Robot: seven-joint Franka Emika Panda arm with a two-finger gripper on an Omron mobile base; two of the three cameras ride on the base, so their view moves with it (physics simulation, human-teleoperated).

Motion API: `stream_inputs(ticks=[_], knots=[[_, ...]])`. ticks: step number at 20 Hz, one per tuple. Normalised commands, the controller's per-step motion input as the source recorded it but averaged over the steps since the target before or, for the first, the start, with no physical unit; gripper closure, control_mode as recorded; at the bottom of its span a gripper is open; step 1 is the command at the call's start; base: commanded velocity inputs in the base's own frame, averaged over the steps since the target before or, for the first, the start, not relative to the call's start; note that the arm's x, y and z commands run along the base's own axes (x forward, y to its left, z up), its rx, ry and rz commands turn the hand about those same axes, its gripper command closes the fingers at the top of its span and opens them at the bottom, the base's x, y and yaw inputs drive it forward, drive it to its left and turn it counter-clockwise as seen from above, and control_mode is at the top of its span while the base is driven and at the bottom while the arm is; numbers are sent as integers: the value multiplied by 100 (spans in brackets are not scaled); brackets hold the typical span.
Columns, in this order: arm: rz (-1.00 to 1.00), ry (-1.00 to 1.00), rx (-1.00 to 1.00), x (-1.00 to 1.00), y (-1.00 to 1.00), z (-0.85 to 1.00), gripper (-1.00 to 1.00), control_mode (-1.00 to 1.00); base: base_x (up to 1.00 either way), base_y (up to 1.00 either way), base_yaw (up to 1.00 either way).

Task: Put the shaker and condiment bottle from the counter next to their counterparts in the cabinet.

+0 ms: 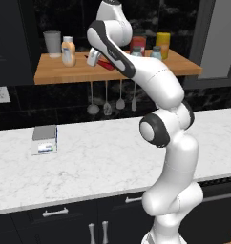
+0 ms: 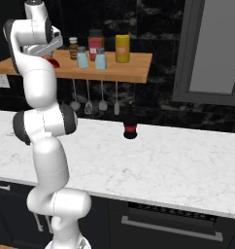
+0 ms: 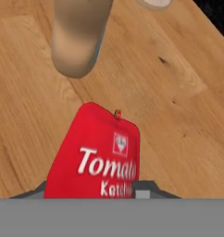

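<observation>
Spanning the frame: white marble tabletop (image 1: 103, 162) with grey veins, dark drawer fronts below, black glossy wall behind.
Shelf: light-brown wooden cabinet (image 1: 55, 74) plank in the upper part of both base views; utensils (image 1: 107, 102) hang under it.
Gripper: the gripper (image 1: 94, 58) is up at the shelf, upper centre of the left base view, narrowed onto the condiment bottle (image 3: 97, 155).
Bottle: red with "Tomato Ketchup" lettering, at the bottom centre of the hand view between the finger tips, over the wood.
Neighbour: a pale orange bottle (image 1: 68, 51) stands just beyond it on the shelf.
Shakers: two pale blue shakers (image 2: 82, 57) stand near the right end of the shelf, beside a red-labelled jar (image 2: 95, 43) and a yellow bottle (image 2: 122, 47).
Unclear: whether the red bottle touches the plank cannot be told; its lower end is cut off.
</observation>
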Motion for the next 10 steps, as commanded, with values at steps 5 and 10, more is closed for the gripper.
stream_inputs(ticks=[5, 10], knots=[[0, 0, 2, 35, 0, -22, 100, -100, 0, 0, 0], [0, 0, 1, 18, 4, -30, 100, -100, 0, 0, 0]])
